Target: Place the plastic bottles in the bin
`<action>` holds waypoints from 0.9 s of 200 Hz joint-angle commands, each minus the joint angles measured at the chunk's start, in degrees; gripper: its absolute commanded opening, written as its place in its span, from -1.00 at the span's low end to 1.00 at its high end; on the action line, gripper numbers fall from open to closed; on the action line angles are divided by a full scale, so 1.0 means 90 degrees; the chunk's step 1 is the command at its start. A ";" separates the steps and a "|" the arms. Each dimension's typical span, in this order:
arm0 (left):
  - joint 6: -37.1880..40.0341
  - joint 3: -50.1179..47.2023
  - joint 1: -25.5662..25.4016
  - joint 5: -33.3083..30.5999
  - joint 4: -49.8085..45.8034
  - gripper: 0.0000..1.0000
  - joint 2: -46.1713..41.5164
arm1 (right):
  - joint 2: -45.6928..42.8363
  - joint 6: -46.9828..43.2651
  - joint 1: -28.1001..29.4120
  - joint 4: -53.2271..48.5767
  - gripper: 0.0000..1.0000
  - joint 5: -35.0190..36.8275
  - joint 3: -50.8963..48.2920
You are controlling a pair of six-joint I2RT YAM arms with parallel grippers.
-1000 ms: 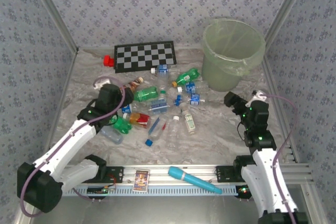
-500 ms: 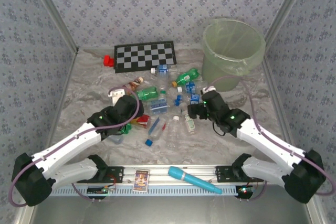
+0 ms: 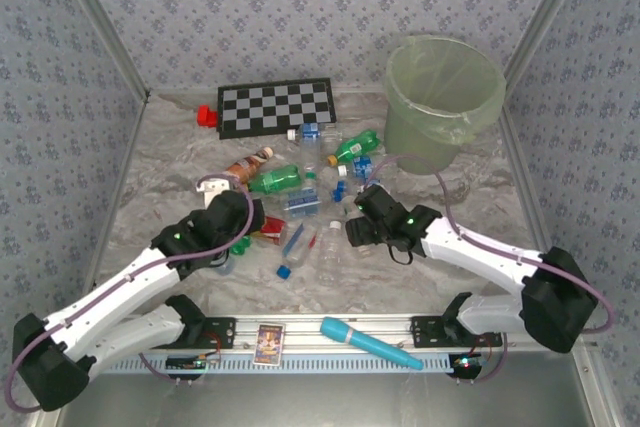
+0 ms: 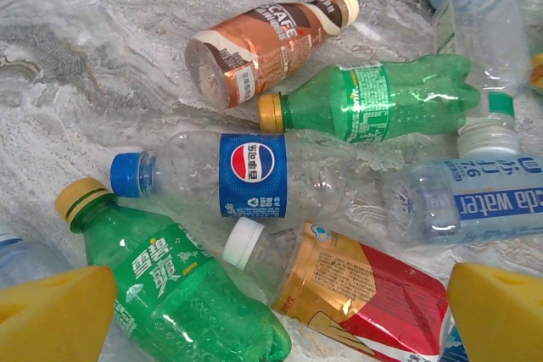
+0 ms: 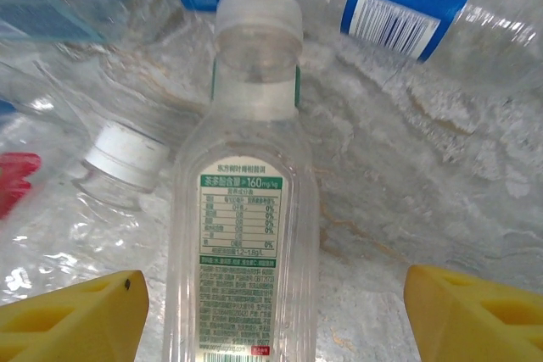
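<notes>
Right gripper (image 5: 271,320) lower, perhaps astride ribbed clear bottle (image 5: 246,209)

White shells, black joint housings on left arm (image 3: 120,292) and right arm (image 3: 470,247). One purple cable (image 3: 441,184) looped along each. Small green LEDs (image 3: 407,217) near the wrists. Chunky yellow wedge fingers (image 4: 51,311) on left tool (image 4: 280,311) and right tool (image 5: 276,311); small dark hole in one right finger.
</notes>
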 commanded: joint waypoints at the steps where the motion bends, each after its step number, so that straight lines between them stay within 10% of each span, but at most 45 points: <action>1: 0.0185 -0.0041 -0.0028 0.0079 0.0183 1.00 -0.0289 | 0.0412 0.0163 0.0024 -0.0176 0.60 -0.0133 0.0308; 106: 0.0489 -0.0031 -0.0022 0.0336 0.0202 0.99 -0.1004 | 0.1896 0.0058 -0.0159 0.0210 0.45 -0.0320 0.0685; 180: 0.0382 -0.0038 -0.0018 0.0194 0.0139 0.99 -0.1176 | 0.1041 -0.0012 -0.0054 -0.0010 0.12 0.0125 0.0678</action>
